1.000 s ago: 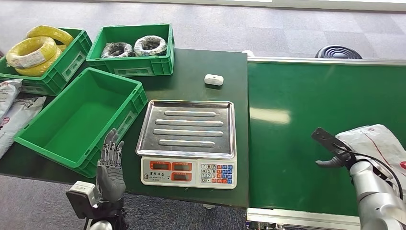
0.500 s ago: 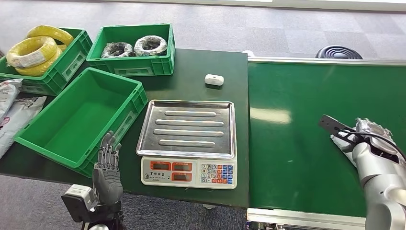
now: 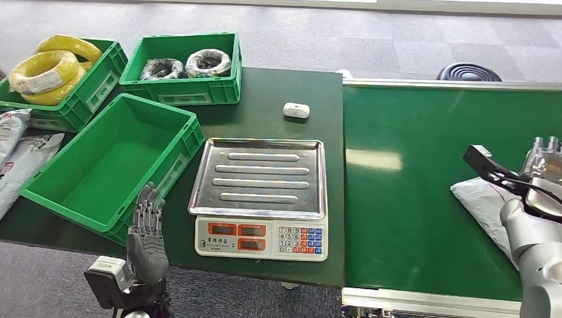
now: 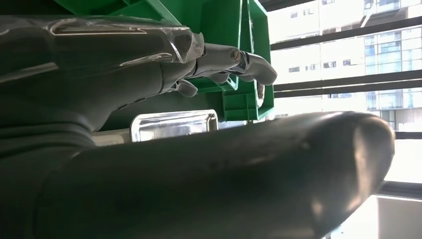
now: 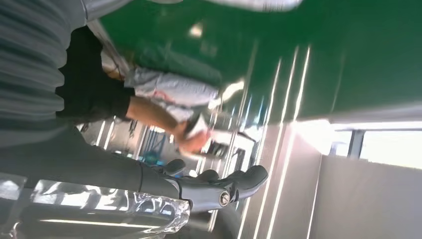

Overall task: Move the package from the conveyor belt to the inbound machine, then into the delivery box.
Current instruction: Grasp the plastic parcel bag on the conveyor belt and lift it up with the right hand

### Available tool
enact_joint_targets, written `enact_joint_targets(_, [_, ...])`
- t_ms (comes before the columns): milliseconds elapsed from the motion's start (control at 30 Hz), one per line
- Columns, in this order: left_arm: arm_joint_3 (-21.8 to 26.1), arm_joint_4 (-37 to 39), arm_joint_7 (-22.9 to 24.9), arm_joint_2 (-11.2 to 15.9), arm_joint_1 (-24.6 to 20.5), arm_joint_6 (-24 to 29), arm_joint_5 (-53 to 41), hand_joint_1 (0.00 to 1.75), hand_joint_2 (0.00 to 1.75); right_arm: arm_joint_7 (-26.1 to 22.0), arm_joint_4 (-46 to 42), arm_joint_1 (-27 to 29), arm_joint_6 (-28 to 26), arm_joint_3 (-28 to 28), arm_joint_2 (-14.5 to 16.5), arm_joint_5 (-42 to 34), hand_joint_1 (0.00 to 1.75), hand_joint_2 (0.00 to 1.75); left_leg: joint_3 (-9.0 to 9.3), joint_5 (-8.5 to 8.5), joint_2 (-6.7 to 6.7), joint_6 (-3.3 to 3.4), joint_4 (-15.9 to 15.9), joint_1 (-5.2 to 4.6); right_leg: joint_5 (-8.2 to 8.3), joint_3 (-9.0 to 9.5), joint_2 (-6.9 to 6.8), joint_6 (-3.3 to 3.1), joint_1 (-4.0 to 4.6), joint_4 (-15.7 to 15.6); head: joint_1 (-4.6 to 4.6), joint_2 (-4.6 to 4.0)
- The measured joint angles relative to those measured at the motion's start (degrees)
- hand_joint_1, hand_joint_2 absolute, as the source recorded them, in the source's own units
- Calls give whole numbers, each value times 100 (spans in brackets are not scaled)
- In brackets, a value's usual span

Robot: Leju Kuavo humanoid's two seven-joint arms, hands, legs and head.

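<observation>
A white package (image 3: pixel 480 202) lies on the green conveyor belt (image 3: pixel 411 199) near its right end. My right hand (image 3: pixel 545 158) is raised just beyond the package with fingers apart, holding nothing; in the right wrist view its fingers (image 5: pixel 219 186) are stretched out and empty over the belt (image 5: pixel 348 55). The scale with a steel tray (image 3: pixel 262 175) stands on the dark table left of the belt. Left of the scale sits an empty green box (image 3: pixel 106 165). My left hand (image 3: pixel 147 233) is held upright and open in front of that box, at the table's edge, its fingers (image 4: pixel 234 59) near the green wall (image 4: pixel 239 94).
Two green crates at the back hold yellow cable coils (image 3: pixel 46 69) and wrapped coils (image 3: pixel 185 65). A small white device (image 3: pixel 295 110) lies behind the scale. Bags (image 3: pixel 16 156) lie at far left. A person's arm (image 5: pixel 159 117) appears far off in the right wrist view.
My right hand has swung right and away along the belt, coming off the package, which now lies partly uncovered. My left hand has stayed in place.
</observation>
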Motion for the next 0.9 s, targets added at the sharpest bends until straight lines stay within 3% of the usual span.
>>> enact_joint_targets(100, [-14, 1, 0, 21, -2, 49, -2, 0, 0, 165, -38, -27, -667, 485, -137, 1, 0, 175, 0, -1, 3, 0, 0, 0, 0, -1, 0, 0, 0, 0, -1, 0])
enact_joint_targets(167, [-28, 2, 0, 34, -9, 70, -7, 0, 0, 84, -49, -48, -834, 739, -204, -8, 0, 175, 1, -1, 4, 1, 0, 0, 0, -1, 1, 0, 0, 0, -1, 0])
enact_joint_targets(367, [-69, 127, 2, 64, -168, -29, -104, 0, 0, -1676, -96, -80, -476, 881, -173, -369, 0, 175, 0, 0, 2, 1, -1, 0, 0, 2, 0, 0, 0, 0, -1, 0])
enact_joint_targets(533, [-104, 244, 2, 15, -290, 6, -197, 0, 0, -1491, -115, -108, -406, 1113, 11, -17, 0, 175, 2, 1, 2, 2, 0, 0, 1, 2, 1, 0, 1, 1, 0, 0])
enact_joint_targets(900, [-113, 305, 1, 2, -358, 97, -188, 0, 0, -1350, -111, -88, -348, 1550, 236, 1, 0, 175, 0, 1, 2, 2, 0, 0, 0, -2, 1, 0, 1, 0, 0, 0])
